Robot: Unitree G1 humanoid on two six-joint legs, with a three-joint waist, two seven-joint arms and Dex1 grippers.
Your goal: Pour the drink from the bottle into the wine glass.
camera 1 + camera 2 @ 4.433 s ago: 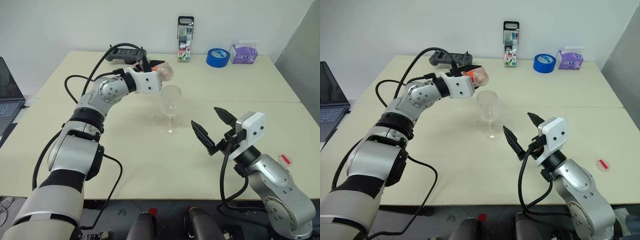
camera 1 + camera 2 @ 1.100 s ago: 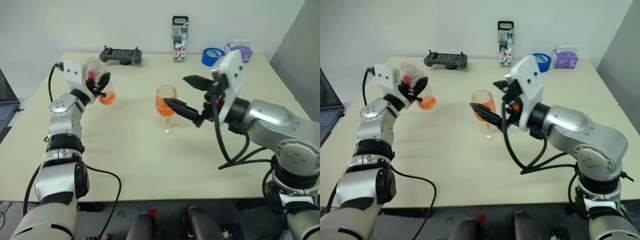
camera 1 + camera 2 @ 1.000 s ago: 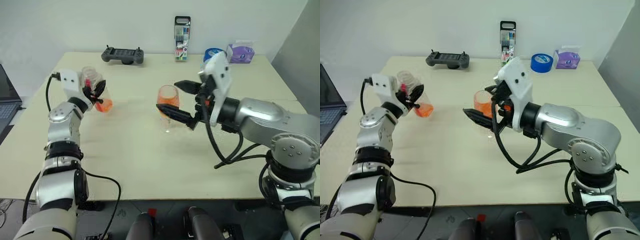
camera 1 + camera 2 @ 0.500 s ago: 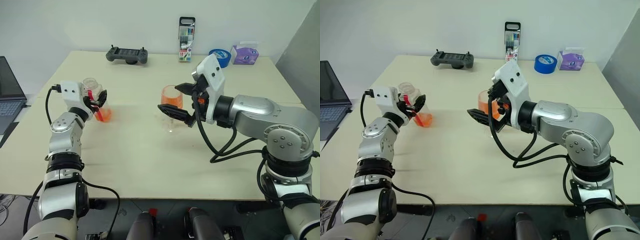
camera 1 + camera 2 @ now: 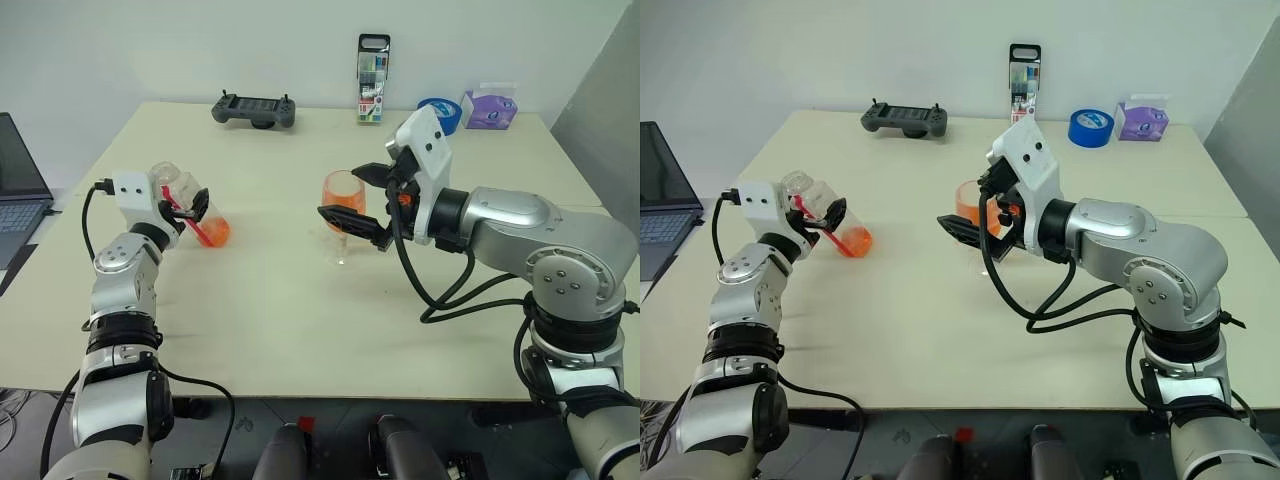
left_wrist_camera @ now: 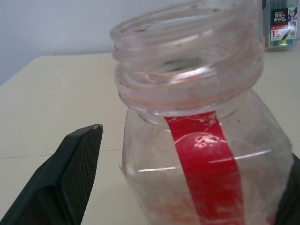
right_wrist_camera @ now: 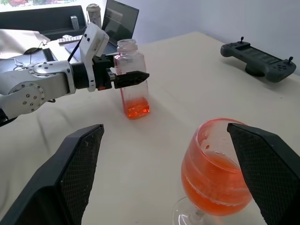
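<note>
L tool [image 5: 185, 212] stands released, fingers [image 6: 70, 178] spread w/ a gap to the glass wall on the side that shows; bottle [image 5: 190, 205] sits between them, uncapped, neck open. It looks upright in R wrist view but leans in the head views; can't tell if its base rests on the counter [image 5: 280, 320]. Bottle mostly empty: only a shallow layer of orange drink [image 7: 137, 109] at the base, w/ orange film on the walls. Red label strip [image 6: 206, 159] runs down the side facing L wrist cam.

R tool [image 5: 358, 200] also released, fingers wide apart, one either side of the wine glass [image 5: 340, 215] bowl, not touching as far as R wrist view shows. Glass stands upright on the counter between R tool fingers, well apart from the bottle across the counter. Bowl approx. half full of the orange drink, wet streaks above the liquid line near the rim.

Beyond both tools, at the far edge of the counter: dark game controller [image 5: 254, 108], tall clear marker-pen case [image 5: 372, 66] upright w/ pens inside, blue tape roll [image 5: 440, 112], purple tissue pack [image 5: 490, 108]. Laptop [image 5: 20, 190] off to the L tool's outer side, at counter's edge.
</note>
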